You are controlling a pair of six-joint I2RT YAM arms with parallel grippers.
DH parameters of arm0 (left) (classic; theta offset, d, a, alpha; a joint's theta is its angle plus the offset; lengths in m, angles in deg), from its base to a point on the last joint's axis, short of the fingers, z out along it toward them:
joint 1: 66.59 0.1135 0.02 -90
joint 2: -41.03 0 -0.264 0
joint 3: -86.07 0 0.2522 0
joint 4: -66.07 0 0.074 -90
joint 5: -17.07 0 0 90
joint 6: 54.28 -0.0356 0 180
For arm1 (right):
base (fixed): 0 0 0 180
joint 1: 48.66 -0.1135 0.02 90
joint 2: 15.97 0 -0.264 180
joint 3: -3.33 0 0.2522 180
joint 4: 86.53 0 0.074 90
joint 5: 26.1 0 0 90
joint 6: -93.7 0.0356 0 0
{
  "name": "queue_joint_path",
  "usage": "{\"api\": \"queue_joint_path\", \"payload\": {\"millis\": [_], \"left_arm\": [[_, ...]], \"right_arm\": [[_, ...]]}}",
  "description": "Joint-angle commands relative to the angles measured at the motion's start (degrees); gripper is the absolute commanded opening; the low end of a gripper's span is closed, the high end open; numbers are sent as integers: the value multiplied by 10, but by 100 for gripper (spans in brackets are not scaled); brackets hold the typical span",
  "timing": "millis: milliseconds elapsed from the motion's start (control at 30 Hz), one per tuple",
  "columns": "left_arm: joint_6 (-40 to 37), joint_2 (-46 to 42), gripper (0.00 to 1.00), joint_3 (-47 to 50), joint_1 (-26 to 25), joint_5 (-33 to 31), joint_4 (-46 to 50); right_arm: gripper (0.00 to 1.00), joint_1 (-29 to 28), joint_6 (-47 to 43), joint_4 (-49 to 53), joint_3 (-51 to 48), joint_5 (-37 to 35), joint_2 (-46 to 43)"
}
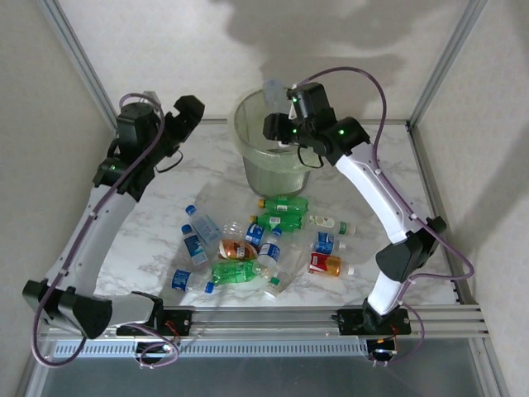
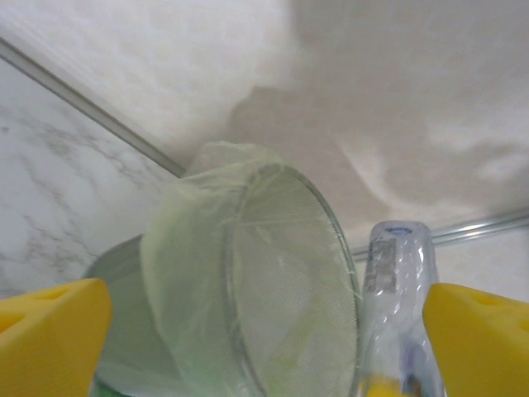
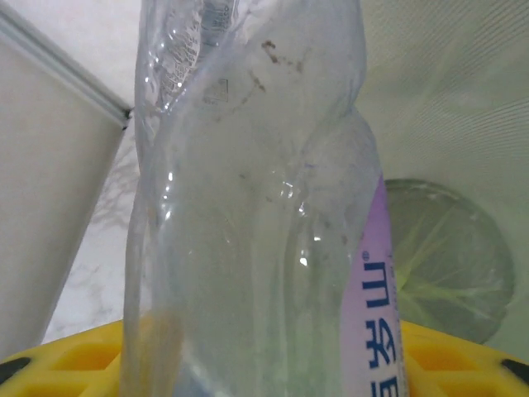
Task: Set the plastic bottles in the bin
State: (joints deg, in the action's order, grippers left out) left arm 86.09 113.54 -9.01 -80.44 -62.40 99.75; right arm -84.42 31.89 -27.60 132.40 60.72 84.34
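Observation:
My right gripper (image 1: 283,126) hangs over the bin (image 1: 248,157), a grey pail lined with a pale green bag. It is shut on a crumpled clear bottle (image 3: 248,207) with a purple label, which stands up between the yellow fingers (image 3: 66,364). The raised left gripper (image 1: 172,109) is left of the bin and open. The held bottle (image 2: 397,306) stands well beyond the left gripper's right finger (image 2: 479,331), and the bin's rim (image 2: 273,273) lies beyond the jaws. Several plastic bottles (image 1: 256,244), clear, green and orange, lie heaped on the table in front of the bin.
The marble table (image 1: 157,223) has metal frame posts at its back corners and white walls behind. A rail (image 1: 314,318) with the arm bases runs along the near edge. Loose bottles (image 1: 331,265) spread toward the right arm's base.

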Motion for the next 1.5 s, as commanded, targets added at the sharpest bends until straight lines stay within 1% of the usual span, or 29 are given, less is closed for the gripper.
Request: {"api": "queue_joint_path", "payload": {"millis": [0, 33, 133, 167, 233, 333, 433, 500, 567, 633, 733, 867, 967, 1033, 1167, 1267, 1333, 1467], "left_arm": [[-3, -25, 94, 39, -4, -36, 39], [0, -34, 94, 51, -4, -42, 47], [1, -68, 95, 85, -4, -79, 82], [1, -79, 96, 95, -4, -90, 94], [2, -99, 96, 113, -4, -106, 117], [14, -126, 94, 141, -4, -130, 151], [37, -154, 92, 167, -4, -151, 190], [49, -169, 90, 185, -5, -148, 222], [50, -177, 86, 199, -5, -141, 267], [55, -184, 83, 211, -5, -140, 306], [62, -197, 82, 237, -6, -142, 330], [70, -190, 78, 257, -8, -141, 361], [87, -196, 78, 270, -16, -147, 404], [104, -209, 78, 282, -21, -143, 433], [157, -246, 76, 316, -25, -128, 488], [176, -253, 75, 338, -28, -118, 500], [180, -239, 75, 346, -36, -111, 498], [188, -207, 75, 356, -68, -110, 491]], "right_arm": [[56, 7, -11, 19, 42, -21, 33], [59, 10, -11, 25, 54, -27, 42], [76, 16, -17, 42, 90, -41, 69], [81, 17, -21, 46, 99, -47, 77], [83, 17, -26, 50, 112, -48, 84], [84, 17, -25, 52, 119, -49, 82], [84, 16, -23, 40, 105, -39, 60], [83, 11, -27, 14, 74, -20, 30], [83, 0, -34, -22, 26, 0, -10], [83, -14, -40, -48, -16, 7, -42], [82, -37, -47, -71, -55, 15, -72], [82, -85, -68, -74, -72, 26, -75], [82, -114, -81, -65, -69, 14, -65], [82, -126, -82, -68, -78, -2, -65], [82, -127, -68, -100, -130, -13, -85], [83, -127, -54, -122, -177, -12, -109], [82, -127, -42, -129, -204, -7, -121], [83, -126, -29, -132, -242, -9, -138]]}}
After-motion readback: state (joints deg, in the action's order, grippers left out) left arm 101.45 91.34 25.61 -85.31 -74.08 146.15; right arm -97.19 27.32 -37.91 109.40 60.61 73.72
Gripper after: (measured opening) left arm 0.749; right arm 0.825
